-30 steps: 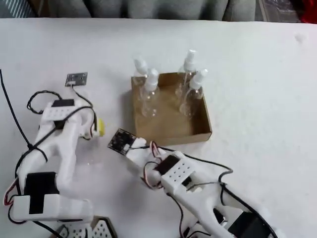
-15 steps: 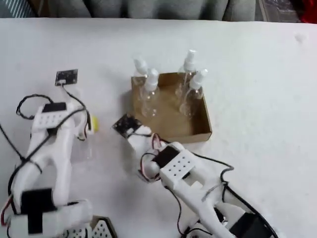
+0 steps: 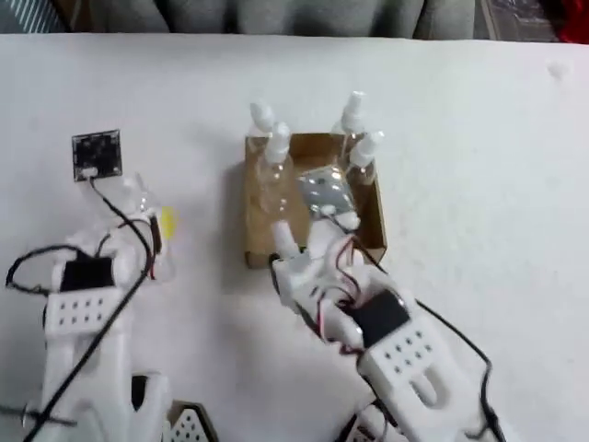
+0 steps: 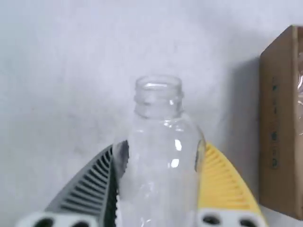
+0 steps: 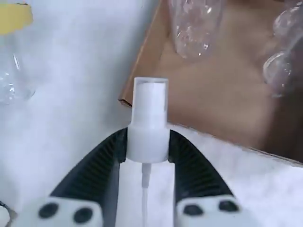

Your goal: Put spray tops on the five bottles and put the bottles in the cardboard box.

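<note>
1. Four bottles [image 3: 276,166] with white sprayers already on stand upright in the cardboard box [image 3: 317,235], two along its left wall and two along its right.
2. A fifth bottle [image 4: 158,156], clear and with its neck open, is out on the table [image 3: 479,184] to the left of the box, apart from it.
3. The left gripper [image 4: 158,189] is clamped round that bottle's body, with the grey finger [image 4: 94,184] on one side and the yellow finger [image 4: 220,179] on the other.
4. The loose spray top [image 5: 149,125] is white, and its thin tube [image 5: 143,189] hangs below it.
5. The right gripper [image 5: 148,139] has it pinched by the collar between two black fingers.
6. From above, that gripper sits at the box's near left corner, with its arm stretching back toward the near edge of the table.
</note>
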`<state>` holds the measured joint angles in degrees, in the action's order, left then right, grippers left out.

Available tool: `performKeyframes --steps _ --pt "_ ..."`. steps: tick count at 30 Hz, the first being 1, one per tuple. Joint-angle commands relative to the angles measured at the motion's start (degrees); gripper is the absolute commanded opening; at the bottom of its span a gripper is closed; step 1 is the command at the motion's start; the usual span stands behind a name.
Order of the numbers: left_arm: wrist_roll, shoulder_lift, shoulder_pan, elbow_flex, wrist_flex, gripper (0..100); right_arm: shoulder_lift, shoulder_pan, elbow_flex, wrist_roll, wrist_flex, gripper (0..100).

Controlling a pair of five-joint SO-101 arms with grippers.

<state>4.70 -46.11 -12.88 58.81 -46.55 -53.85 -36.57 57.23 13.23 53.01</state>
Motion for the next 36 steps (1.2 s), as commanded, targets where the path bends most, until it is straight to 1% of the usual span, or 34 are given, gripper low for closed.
performKeyframes --steps 1,5,8,11,16,18,21,24,27,29,34,36 --pt "7.03 -9.10 -0.75 1.05 2.02 2 -11.38 2.15 3.96 3.87 -4.70 1.5" --pt "15.82 -14.37 -0.75 4.31 4.13 2 -19.82 5.67 9.67 7.74 -10.59 1.6" --pt "16.44 -18.07 -0.57 6.33 6.51 2 -25.71 7.87 13.45 10.64 -14.37 1.7" --pt "12.66 -21.76 -0.48 6.86 6.33 2 -31.69 9.27 16.62 12.13 -16.92 1.7" --pt "-0.53 -27.21 -0.31 6.95 2.37 2 -42.51 10.24 21.19 14.24 -18.51 1.8" --pt "-4.40 -29.23 0.92 7.03 0.26 2 -47.16 10.07 23.21 14.24 -19.03 1.8" --pt "-6.15 -31.87 4.09 7.82 -2.81 2 -49.89 9.80 25.23 14.77 -20.62 1.8" --pt "-6.07 -35.56 6.73 10.55 -2.73 2 -48.22 9.80 25.49 14.86 -22.29 1.7" --pt "-5.98 -40.75 7.78 13.71 0.44 2 -48.40 7.60 25.49 14.51 -22.46 1.6" --pt "-5.98 -44.97 7.87 16.18 2.02 2 -48.66 4.53 25.49 14.07 -22.46 1.6" --pt "-5.98 -55.34 8.13 19.96 1.93 2 -48.22 -3.74 25.49 7.65 -22.81 1.6" --pt "-5.98 -58.42 8.13 21.01 1.93 2 -48.22 -4.97 25.49 6.59 -26.07 1.6"
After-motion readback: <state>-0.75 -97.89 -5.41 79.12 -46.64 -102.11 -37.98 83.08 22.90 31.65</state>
